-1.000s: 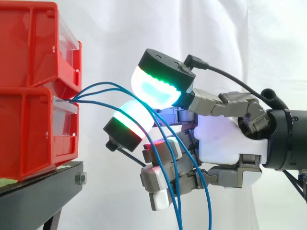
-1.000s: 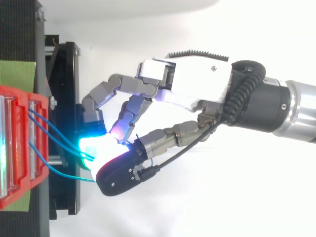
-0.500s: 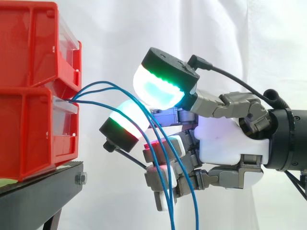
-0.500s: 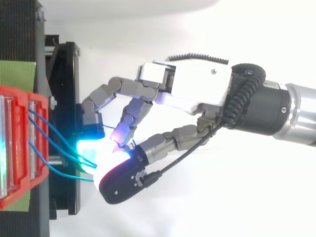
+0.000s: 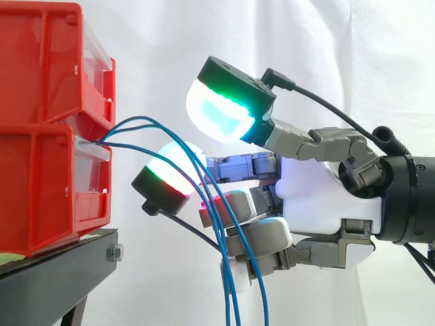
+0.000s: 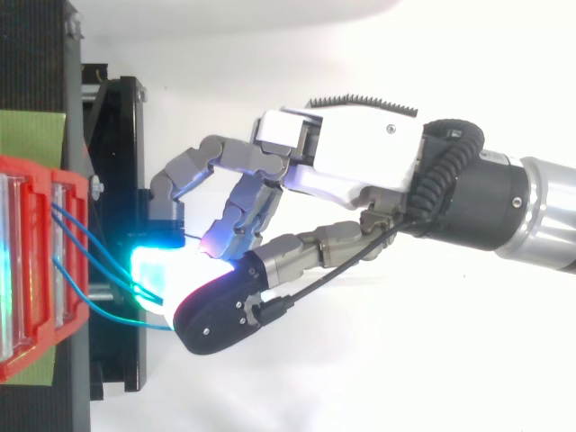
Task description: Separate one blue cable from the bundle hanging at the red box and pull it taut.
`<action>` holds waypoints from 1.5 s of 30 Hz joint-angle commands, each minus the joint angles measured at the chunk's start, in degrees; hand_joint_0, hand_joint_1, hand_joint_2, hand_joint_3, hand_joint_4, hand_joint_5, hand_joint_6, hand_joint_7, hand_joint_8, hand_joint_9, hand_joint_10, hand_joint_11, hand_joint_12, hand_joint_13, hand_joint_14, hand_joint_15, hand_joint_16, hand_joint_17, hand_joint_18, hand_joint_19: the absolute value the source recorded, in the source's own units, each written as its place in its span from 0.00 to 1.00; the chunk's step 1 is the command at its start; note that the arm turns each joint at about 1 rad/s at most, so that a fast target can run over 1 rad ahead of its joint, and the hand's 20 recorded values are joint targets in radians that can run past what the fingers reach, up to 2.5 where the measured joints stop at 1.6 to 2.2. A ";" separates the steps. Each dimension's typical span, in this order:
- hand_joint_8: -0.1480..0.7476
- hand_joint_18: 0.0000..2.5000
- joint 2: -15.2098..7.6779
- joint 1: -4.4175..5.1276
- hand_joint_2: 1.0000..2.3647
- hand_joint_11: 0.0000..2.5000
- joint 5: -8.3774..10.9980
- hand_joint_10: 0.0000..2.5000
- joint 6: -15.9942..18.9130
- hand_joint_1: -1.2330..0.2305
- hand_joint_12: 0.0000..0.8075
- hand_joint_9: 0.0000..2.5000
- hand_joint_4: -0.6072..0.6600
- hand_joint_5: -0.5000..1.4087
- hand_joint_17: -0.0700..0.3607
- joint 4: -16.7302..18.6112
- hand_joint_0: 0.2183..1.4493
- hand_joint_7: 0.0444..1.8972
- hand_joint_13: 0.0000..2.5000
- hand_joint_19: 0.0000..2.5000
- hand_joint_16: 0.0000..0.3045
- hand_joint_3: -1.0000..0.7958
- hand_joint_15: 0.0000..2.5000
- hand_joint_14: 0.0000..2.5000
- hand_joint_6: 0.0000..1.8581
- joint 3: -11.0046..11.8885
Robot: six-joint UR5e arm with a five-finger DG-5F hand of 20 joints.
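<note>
**A:** Where is the bundle?

**B:** The blue cables (image 5: pixel 139 120) leave the front of the red bins (image 5: pixel 41 170) at the seam where the upper bin sits on the lower. They arch up a little, then fall in loose curves across the hand (image 5: pixel 319 197), which is just beside the bins.

**A:** Does it have one?

**B:** I cannot tell. The strands cross the hand close together, and I can't see whether it grips one or merely stands among them. None looks taut; they all hang slack.

**A:** So which step is this?

**B:** The separating, I judge, not the pull. The next move calls for one strand set apart from the others and held firmly. The hand then draws away from the bins until that strand's slack is gone. It should go gently, since the ends are fixed at the bins.

**A:** And around it?

**B:** The bins are stacked on a black stand (image 5: pixel 61 272), with a green patch (image 6: pixel 31 135) beneath them. A white curtain (image 5: pixel 340 54) hangs behind.
</note>
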 commanded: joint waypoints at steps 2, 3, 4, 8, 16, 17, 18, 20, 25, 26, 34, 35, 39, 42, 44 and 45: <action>0.56 0.40 0.00 0.19 0.00 0.49 0.12 0.00 0.05 0.40 0.42 0.45 0.59 0.15 0.44 0.00 0.28 0.43 0.59 0.30 0.17 0.28 0.52 0.01 0.48 0.00; 0.56 0.40 0.00 0.10 0.00 0.49 0.20 0.00 0.05 0.40 0.42 0.45 0.59 0.15 0.44 0.00 0.28 0.43 0.59 0.30 0.17 0.28 0.52 0.01 0.48 0.00; 0.56 0.40 0.00 0.19 0.00 0.48 0.29 0.00 0.05 0.40 0.42 0.44 0.59 0.15 0.44 0.00 0.28 0.43 0.59 0.30 0.17 0.28 0.53 0.01 0.48 0.00; 0.57 0.39 0.00 0.36 0.00 0.45 0.38 0.01 0.05 0.42 0.49 0.43 0.59 0.15 0.43 0.00 0.29 0.43 0.55 0.27 0.17 0.28 0.41 0.01 0.47 0.00; 0.63 0.37 0.00 0.54 0.00 0.33 1.08 0.01 0.23 0.46 0.53 0.43 0.60 0.16 0.41 0.00 0.30 0.44 0.46 0.23 0.16 0.28 0.20 0.01 0.47 0.00; 0.64 0.36 0.00 0.63 0.00 0.30 1.08 0.01 0.23 0.47 0.53 0.43 0.60 0.16 0.41 0.00 0.30 0.44 0.46 0.23 0.16 0.28 0.20 0.01 0.47 0.00; 0.65 0.36 0.00 0.63 0.00 0.30 1.08 0.01 0.31 0.47 0.53 0.43 0.60 0.16 0.41 0.00 0.30 0.44 0.46 0.23 0.16 0.28 0.19 0.01 0.47 0.00; 0.68 0.35 0.00 0.63 0.00 0.26 1.17 0.01 0.31 0.48 0.52 0.44 0.60 0.16 0.41 0.00 0.30 0.45 0.44 0.22 0.16 0.28 0.18 0.01 0.47 0.00; 0.71 0.34 0.00 0.71 0.00 0.19 1.17 0.01 0.31 0.49 0.50 0.46 0.61 0.16 0.41 0.00 0.30 0.45 0.41 0.21 0.16 0.28 0.17 0.01 0.47 0.00; 0.73 0.34 0.00 0.71 0.00 0.17 1.17 0.01 0.31 0.49 0.50 0.46 0.61 0.16 0.42 0.00 0.30 0.44 0.40 0.20 0.16 0.28 0.17 0.01 0.47 0.00; 0.75 0.32 0.00 0.80 0.00 0.22 1.17 0.01 0.31 0.50 0.48 0.59 0.63 0.16 0.42 0.00 0.30 0.46 0.39 0.20 0.16 0.28 0.16 0.01 0.46 0.00; 0.75 0.32 0.00 0.80 0.00 0.23 1.26 0.01 0.31 0.50 0.47 0.61 0.63 0.16 0.42 0.00 0.30 0.46 0.39 0.20 0.16 0.28 0.17 0.01 0.46 0.00; 0.75 0.32 0.00 0.80 0.00 0.26 1.17 0.01 0.31 0.49 0.47 0.64 0.64 0.16 0.42 0.00 0.30 0.46 0.39 0.20 0.16 0.28 0.17 0.01 0.46 0.00; 0.74 0.32 0.00 0.80 0.00 0.27 1.17 0.01 0.31 0.49 0.47 0.65 0.65 0.16 0.42 0.00 0.30 0.46 0.40 0.20 0.16 0.28 0.17 0.01 0.46 0.00; 0.74 0.32 0.00 0.80 0.00 0.28 1.17 0.01 0.31 0.49 0.47 0.64 0.64 0.16 0.42 0.00 0.30 0.46 0.40 0.20 0.16 0.28 0.18 0.01 0.46 0.00; 0.73 0.32 0.00 0.80 0.00 0.28 1.17 0.01 0.31 0.48 0.47 0.64 0.63 0.15 0.42 0.00 0.30 0.45 0.40 0.20 0.16 0.28 0.18 0.01 0.46 0.00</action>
